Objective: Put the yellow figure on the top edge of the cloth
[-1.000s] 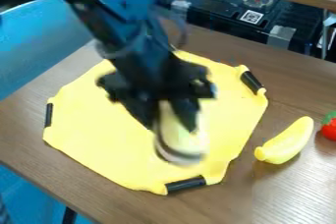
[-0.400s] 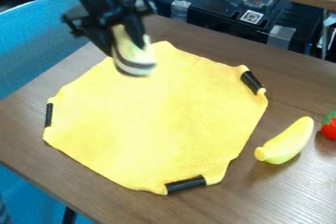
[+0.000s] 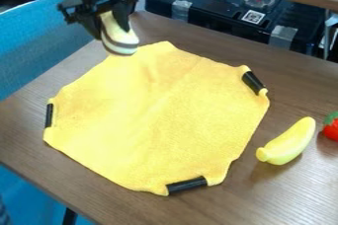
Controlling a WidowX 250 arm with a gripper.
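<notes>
At the upper left of the camera view, my gripper (image 3: 113, 24) is shut on the pale yellow figure (image 3: 119, 37), which has a dark band and a rounded white lower end. The figure tilts downward and overlaps the upper left edge of the yellow cloth (image 3: 158, 120); whether it touches the cloth I cannot tell. The cloth lies spread on the wooden table, with black pieces at several of its corners.
A yellow banana (image 3: 288, 141) lies right of the cloth, with a red strawberry (image 3: 332, 128) at the right edge. Behind the table (image 3: 297, 86) are a black case (image 3: 231, 9) and a blue surface (image 3: 33, 46) at the left.
My gripper, carrying the figure, has moved from over the middle of the cloth toward the upper left. The cloth, banana and strawberry have stayed in place.
</notes>
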